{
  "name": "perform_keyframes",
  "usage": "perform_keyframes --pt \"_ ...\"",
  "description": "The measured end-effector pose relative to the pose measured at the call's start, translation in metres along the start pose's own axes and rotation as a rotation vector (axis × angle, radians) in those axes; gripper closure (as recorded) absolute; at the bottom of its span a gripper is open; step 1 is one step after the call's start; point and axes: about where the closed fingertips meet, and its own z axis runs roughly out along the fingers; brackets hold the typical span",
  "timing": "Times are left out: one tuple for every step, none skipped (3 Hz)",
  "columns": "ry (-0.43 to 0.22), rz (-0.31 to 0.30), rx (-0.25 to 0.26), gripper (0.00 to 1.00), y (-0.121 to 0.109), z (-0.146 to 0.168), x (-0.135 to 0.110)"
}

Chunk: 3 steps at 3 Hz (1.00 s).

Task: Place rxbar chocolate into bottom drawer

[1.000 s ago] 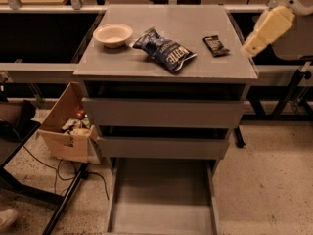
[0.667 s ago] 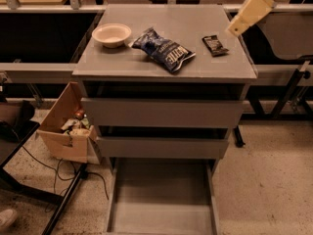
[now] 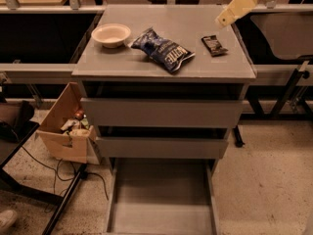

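The rxbar chocolate, a small flat black wrapper, lies on the grey cabinet top near its right edge. The bottom drawer is pulled out below, its flat grey floor bare. My gripper hangs from the pale arm at the upper right, just above and behind the bar, apart from it.
A dark blue chip bag lies mid-top and a white bowl at the left. Two upper drawers show plain fronts. A cardboard box with items stands on the floor at the left, with cables and a table leg nearby.
The arm and gripper have moved left and back, from off the cabinet's right side to above its back right part near the bar.
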Motion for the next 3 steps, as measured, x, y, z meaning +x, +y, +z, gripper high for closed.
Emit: perform_keyframes --pt "-0.050 0.022 -0.044 0.00 -0.002 0.033 -0.014" --pt "-0.102 0.102 -0.103 0.00 -0.009 0.092 -0.030" --pt "-0.100 0.165 -0.087 0.00 -0.019 0.162 -0.044"
